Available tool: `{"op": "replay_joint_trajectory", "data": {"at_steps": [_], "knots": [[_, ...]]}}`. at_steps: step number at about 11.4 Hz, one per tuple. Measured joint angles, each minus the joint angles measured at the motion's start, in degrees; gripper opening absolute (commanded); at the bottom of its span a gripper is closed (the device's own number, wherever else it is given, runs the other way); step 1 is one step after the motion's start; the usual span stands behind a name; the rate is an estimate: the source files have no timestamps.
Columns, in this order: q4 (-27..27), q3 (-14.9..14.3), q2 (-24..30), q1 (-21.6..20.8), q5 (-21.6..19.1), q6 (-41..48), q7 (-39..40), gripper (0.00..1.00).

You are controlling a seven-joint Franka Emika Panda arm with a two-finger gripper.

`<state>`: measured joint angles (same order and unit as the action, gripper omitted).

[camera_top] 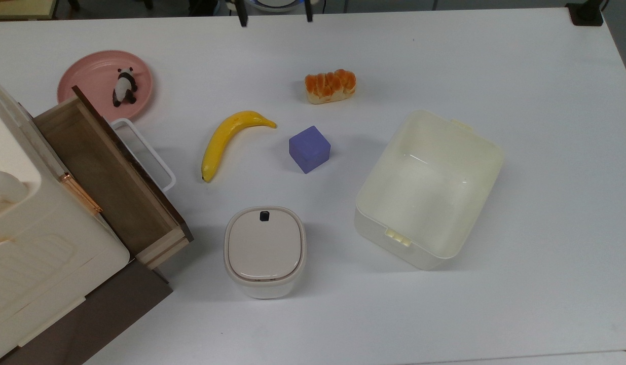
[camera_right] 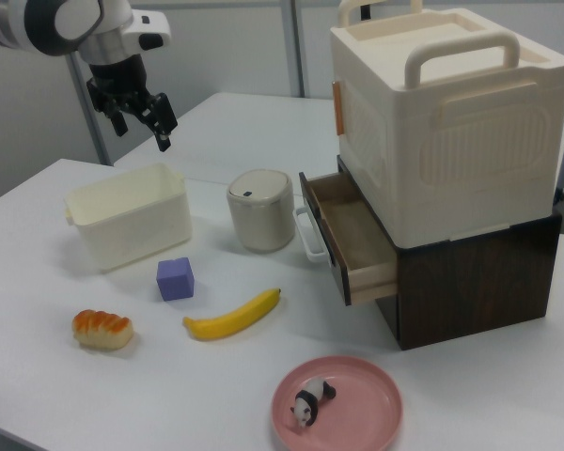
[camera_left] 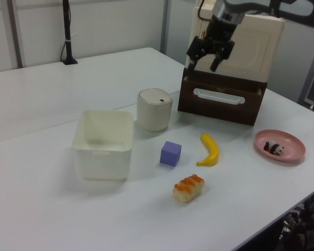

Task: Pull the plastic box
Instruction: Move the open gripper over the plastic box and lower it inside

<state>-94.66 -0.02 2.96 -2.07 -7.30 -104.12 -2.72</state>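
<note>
The plastic box (camera_top: 390, 247) is a large cream-white lidless tub on the white table at the top view's right, with small latch tabs on two rims and nothing inside. It also stands at the left view's left (camera_left: 102, 162) and the right view's left (camera_right: 132, 230). My gripper (camera_left: 203, 63) hangs open in the air in front of the cabinet's upper part, well to the right of the box in the left view. In the right view my gripper (camera_right: 143, 132) is above and in front of the box, apart from it. Its two dark fingertips (camera_top: 240, 20) poke in at the top view's upper edge.
A purple cube (camera_top: 309, 148), a banana (camera_top: 231, 139) and a bread roll (camera_top: 330, 85) lie left of the box in the top view. A rounded white bin (camera_top: 264, 251) stands nearby. The cabinet's wooden drawer (camera_top: 105, 172) is pulled out, beside a pink plate (camera_top: 92, 68) holding a panda figure.
</note>
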Motion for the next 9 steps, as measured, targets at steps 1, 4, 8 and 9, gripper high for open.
{"op": "replay_joint_trajectory", "data": {"at_steps": [1,4,8,9], "knots": [[-0.5,0.3,-0.5,-1.1,0.0,-1.2,0.4,1.0],[-0.9,0.8,-2.8,-5.1,0.0,-5.5,12.3,1.0],[0.6,2.9,-9.4,-8.5,0.0,-13.4,28.8,1.0],[1.8,4.4,-12.0,-8.7,0.0,-16.7,29.3,1.0]]}}
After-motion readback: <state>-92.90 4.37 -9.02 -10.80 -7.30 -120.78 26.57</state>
